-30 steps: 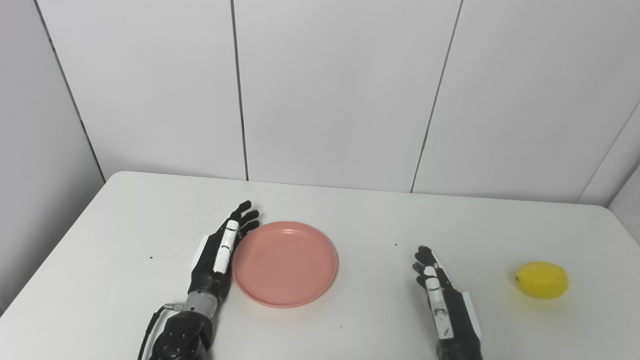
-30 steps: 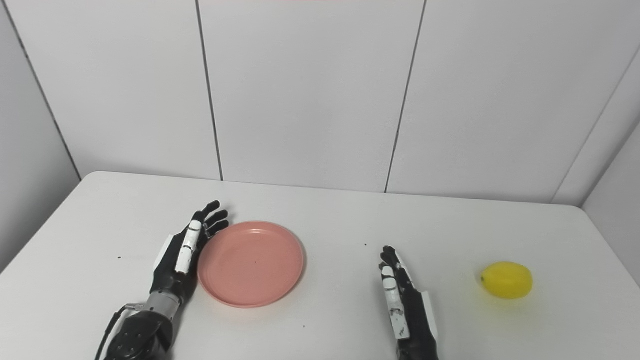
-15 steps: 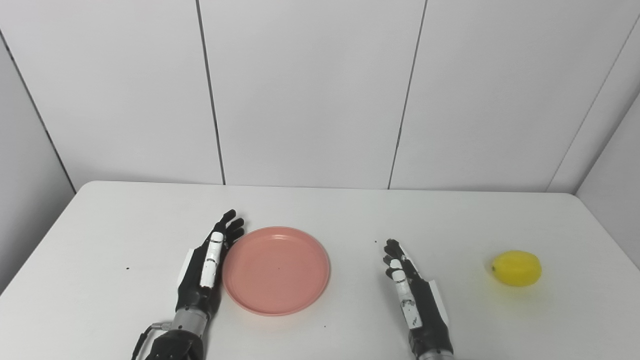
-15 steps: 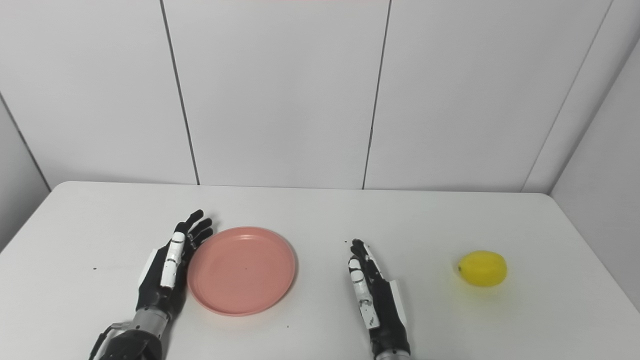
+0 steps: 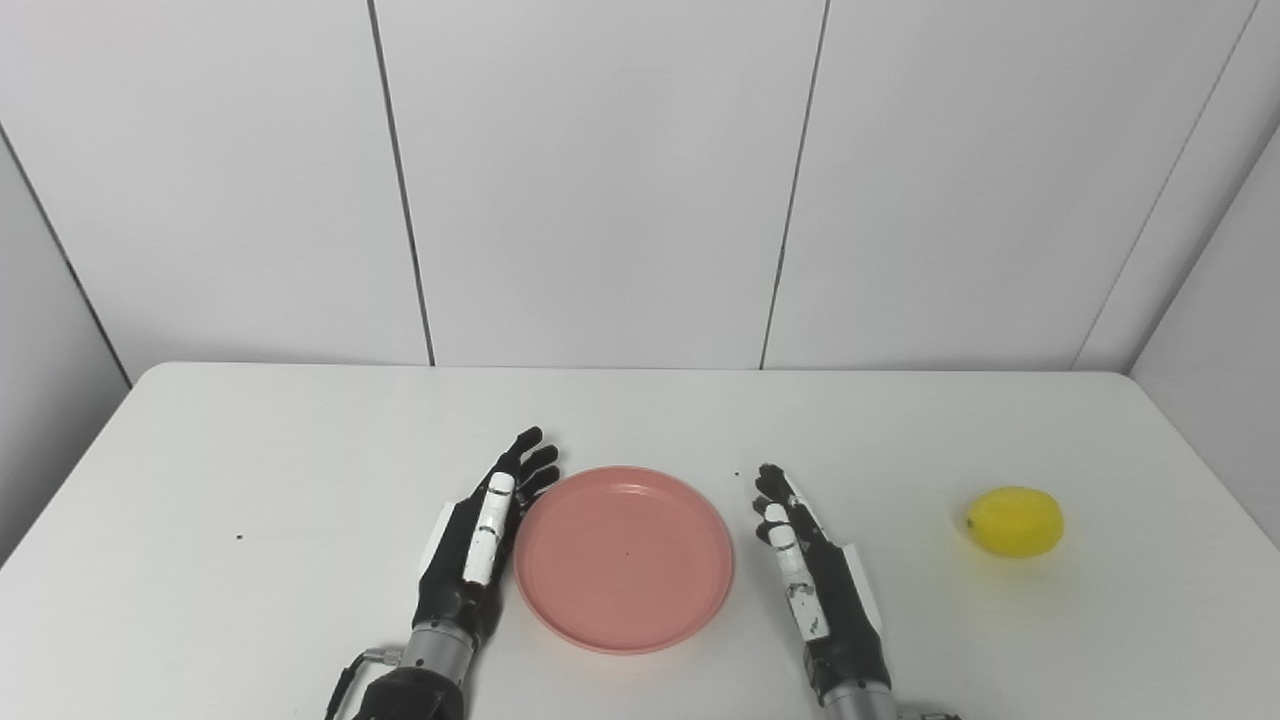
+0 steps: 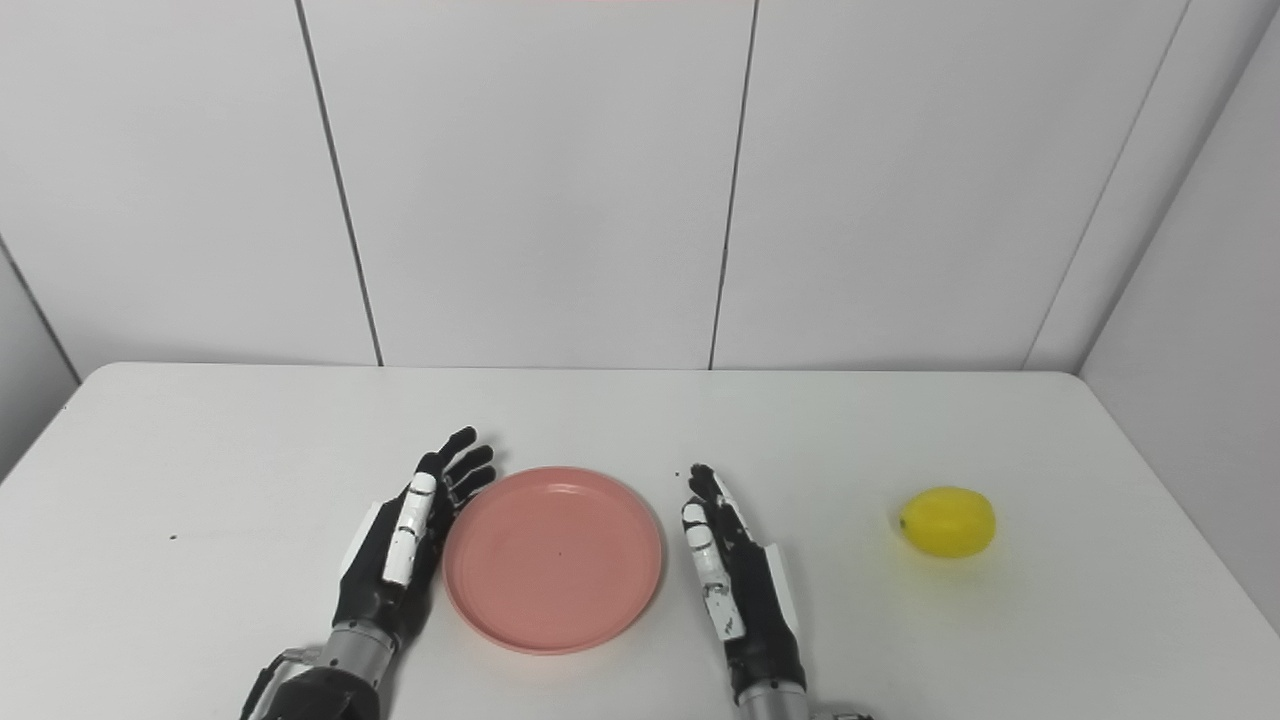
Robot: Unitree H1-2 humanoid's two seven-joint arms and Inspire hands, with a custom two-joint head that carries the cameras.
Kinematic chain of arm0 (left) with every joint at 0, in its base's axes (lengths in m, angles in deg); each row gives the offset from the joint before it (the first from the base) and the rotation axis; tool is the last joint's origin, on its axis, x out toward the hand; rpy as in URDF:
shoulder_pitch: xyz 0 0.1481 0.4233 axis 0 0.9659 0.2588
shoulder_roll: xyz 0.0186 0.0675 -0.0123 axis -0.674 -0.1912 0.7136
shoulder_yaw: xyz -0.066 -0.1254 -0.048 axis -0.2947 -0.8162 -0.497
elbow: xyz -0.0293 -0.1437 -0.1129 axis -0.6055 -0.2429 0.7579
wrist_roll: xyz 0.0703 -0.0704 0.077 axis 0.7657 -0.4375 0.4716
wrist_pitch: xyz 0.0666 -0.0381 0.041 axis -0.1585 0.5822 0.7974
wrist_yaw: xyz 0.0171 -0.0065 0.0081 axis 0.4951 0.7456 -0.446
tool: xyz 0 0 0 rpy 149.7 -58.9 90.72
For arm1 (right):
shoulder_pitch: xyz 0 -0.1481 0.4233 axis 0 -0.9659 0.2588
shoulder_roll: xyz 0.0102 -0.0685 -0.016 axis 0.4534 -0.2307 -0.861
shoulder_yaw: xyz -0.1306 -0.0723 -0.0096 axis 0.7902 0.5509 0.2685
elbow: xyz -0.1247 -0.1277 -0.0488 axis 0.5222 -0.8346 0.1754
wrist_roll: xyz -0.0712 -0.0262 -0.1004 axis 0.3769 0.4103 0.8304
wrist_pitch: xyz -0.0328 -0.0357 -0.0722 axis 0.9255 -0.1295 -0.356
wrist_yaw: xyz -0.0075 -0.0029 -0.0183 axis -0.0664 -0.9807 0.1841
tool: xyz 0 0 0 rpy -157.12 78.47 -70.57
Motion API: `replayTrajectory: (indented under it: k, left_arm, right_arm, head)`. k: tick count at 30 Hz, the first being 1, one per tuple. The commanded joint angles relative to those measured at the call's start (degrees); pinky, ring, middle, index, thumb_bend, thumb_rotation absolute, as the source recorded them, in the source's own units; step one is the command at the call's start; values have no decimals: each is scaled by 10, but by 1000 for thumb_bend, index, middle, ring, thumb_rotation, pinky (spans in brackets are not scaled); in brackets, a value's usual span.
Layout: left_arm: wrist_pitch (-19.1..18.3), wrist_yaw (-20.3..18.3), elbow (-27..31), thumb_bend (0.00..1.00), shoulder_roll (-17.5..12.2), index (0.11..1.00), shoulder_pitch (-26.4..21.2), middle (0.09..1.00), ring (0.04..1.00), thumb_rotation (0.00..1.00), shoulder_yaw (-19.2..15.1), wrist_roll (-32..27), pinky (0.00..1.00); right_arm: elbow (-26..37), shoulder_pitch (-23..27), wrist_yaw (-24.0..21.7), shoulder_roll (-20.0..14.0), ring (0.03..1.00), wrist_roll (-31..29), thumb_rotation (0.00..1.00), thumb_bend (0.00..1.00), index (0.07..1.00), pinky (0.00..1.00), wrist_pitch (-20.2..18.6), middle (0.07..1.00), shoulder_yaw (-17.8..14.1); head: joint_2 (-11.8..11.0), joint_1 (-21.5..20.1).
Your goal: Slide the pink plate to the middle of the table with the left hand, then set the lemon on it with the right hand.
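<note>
Fingers of my left hand [image 5: 470, 545] are stretched out flat and apart, holding nothing, with the hand standing on edge against the left rim of the pink plate [image 5: 624, 558]. I keep it like that because the edge of the hand works as a pusher: the plate slides on the white table [image 5: 250, 470] without any need to grip it. The plate lies flat and bare, about in the middle of the table as far as I can judge, so I take the sliding part to be nearly or fully finished.

My right hand [image 5: 815, 575] is also spread wide and empty, set on edge just beside the plate's right rim; whether it touches the rim I cannot tell. Placed there it would act as a stop for the plate, but it is not yet where its own job is. The lemon [image 5: 1014, 521] rests on the table well off to the right, apart from both hands and from the plate.

Nothing stands between the right hand and the lemon, and only that hand between the lemon and the plate; only a few tiny dark specks mark the tabletop, and plain white wall panels [image 5: 600, 180] rise behind it
</note>
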Motion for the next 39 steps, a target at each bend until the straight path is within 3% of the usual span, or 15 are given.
replayTrajectory:
  k: [1,7,23,27,29,32,37,39]
  left_arm:
    - [20,-4,-24,603,12,887,20,888,888,1000,6,5,874]
    - [47,-5,-43,618,18,901,19,900,900,1000,10,15,892]
    - [59,-8,-57,593,28,909,19,916,926,1000,16,25,955]
    - [65,-4,-63,602,30,901,20,908,916,1000,20,33,938]
    - [66,-4,-63,605,30,897,20,908,916,1000,21,36,929]
    - [66,-5,-61,593,31,893,21,904,915,1000,20,38,924]
    - [65,-10,-65,582,24,896,16,909,919,1000,16,35,926]
    - [61,-12,-62,578,20,898,16,910,917,1000,13,32,920]
  right_arm:
    - [20,14,6,6,910,1,1000,587,910,899,30,923,2]
    - [21,12,7,5,907,6,1000,569,904,894,36,916,3]
    - [35,11,15,1,910,18,1000,593,908,914,31,918,0]
    - [51,8,28,3,915,27,1000,662,910,942,17,920,-10]
    - [63,9,36,1,920,39,1000,686,907,957,10,919,-15]
    - [71,12,44,-3,923,50,1000,640,899,923,21,913,-21]
    - [98,22,83,-15,901,119,991,600,898,874,14,905,-34]
    - [111,25,90,-19,914,149,885,591,917,863,-3,920,-37]
  head:
    - [0,-1]
    - [1,-5]
    - [-5,-28]
    - [-2,-35]
    - [1,-41]
    - [5,-50]
    - [9,-78]
    - [11,-90]
